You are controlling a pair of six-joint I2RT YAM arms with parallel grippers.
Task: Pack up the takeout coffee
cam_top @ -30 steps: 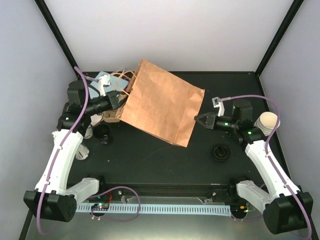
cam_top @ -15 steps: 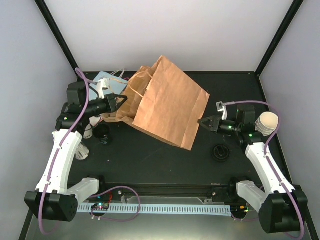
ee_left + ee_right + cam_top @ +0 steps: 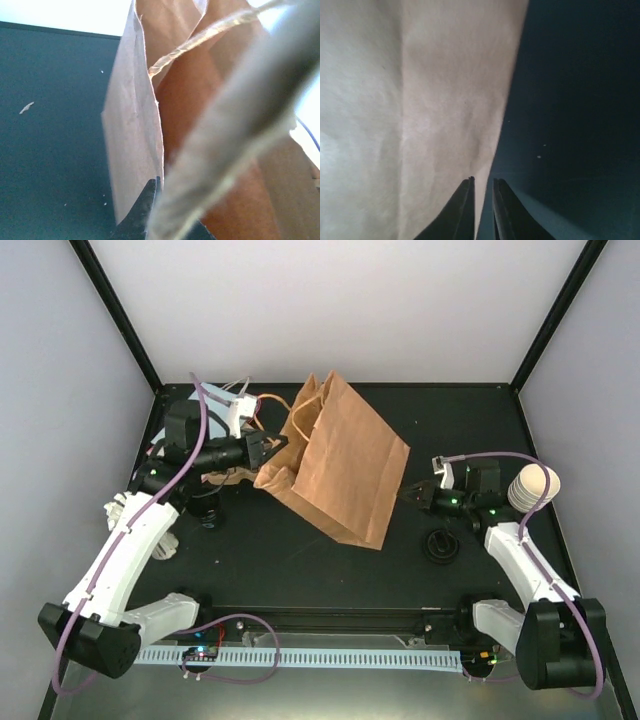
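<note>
Brown paper bag stands propped at a tilt on the black table, mouth up and to the left, bottom corner down at the front right. Twisted paper handles loop off the rim (one fills the left wrist view, blurred). Pale perforated strip lines the near edge.

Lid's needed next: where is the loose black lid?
Top view, right side: the black lid lies on the table just below the right pincer, right of the brown bag.
</note>
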